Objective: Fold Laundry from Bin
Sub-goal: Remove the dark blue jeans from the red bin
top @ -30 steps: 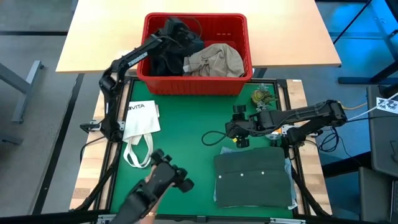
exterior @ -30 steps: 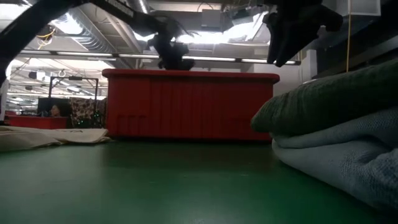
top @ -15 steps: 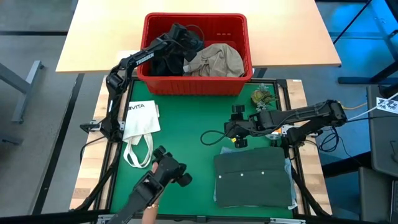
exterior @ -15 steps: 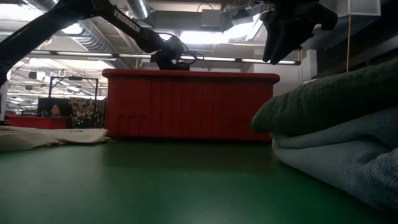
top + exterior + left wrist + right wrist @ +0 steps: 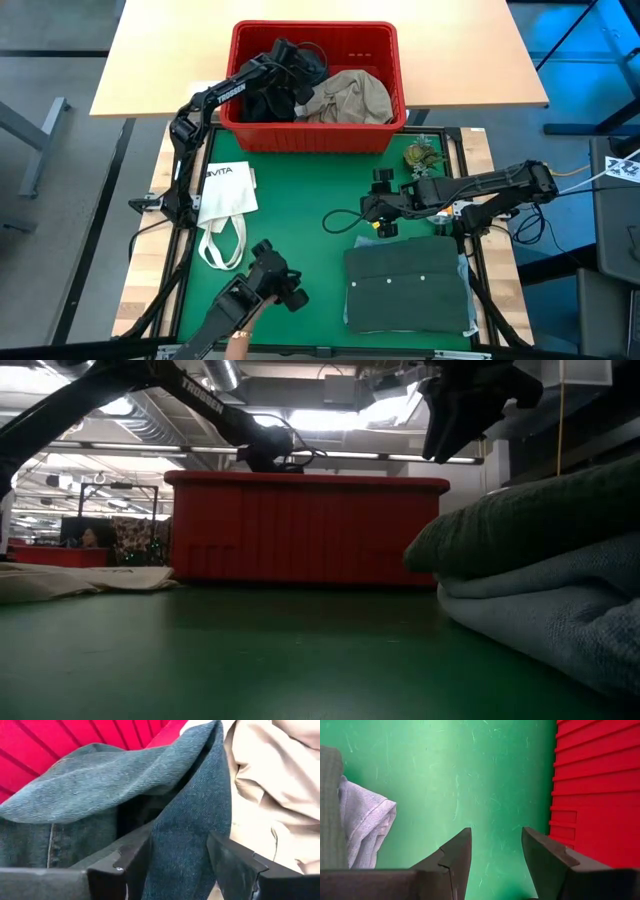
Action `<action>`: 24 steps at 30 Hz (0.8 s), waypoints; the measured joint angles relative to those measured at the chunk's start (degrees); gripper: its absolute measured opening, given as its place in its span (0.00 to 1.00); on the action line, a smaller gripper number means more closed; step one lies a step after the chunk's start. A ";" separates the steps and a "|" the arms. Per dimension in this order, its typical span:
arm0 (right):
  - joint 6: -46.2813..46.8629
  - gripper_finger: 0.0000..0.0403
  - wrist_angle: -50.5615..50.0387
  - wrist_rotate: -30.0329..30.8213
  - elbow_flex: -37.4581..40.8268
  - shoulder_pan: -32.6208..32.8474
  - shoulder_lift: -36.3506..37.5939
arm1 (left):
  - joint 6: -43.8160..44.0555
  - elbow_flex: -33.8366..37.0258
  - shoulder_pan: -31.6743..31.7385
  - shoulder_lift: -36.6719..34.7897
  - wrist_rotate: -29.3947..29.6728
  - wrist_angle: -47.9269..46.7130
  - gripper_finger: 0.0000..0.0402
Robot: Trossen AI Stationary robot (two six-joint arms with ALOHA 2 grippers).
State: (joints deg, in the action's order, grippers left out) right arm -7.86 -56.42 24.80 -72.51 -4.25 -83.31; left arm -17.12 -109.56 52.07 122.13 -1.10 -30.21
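High view: the left gripper has pushed deeper into the bin than a second ago, its fingers spread around a fold of dark denim. How far that fold reaches is hidden. A khaki garment lies crumpled beside it. The right gripper hovers unchanged over the green surface, fingers parted and empty, near the folded dark green piece.
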 joint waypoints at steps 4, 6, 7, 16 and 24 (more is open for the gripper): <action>-0.01 0.43 0.00 0.00 0.00 0.00 0.00 | -0.04 0.00 0.07 0.02 0.28 -0.07 0.48; 0.00 0.43 0.00 0.00 0.00 0.00 0.00 | -0.04 0.00 0.12 0.02 0.28 -0.22 0.46; 0.00 0.43 0.00 0.00 0.00 0.00 0.00 | -0.04 0.00 0.19 0.02 0.29 -0.28 0.45; 0.36 0.43 -0.02 0.00 0.00 0.00 0.00 | 0.40 0.00 0.23 0.02 0.52 -0.25 0.04; 0.52 0.43 -0.24 0.00 0.00 0.04 0.00 | 1.55 0.00 -1.81 -3.82 1.27 0.46 0.01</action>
State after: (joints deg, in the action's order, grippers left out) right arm -7.34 -56.66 24.80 -72.51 -4.21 -83.31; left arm -15.57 -109.56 50.25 118.31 0.17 -29.75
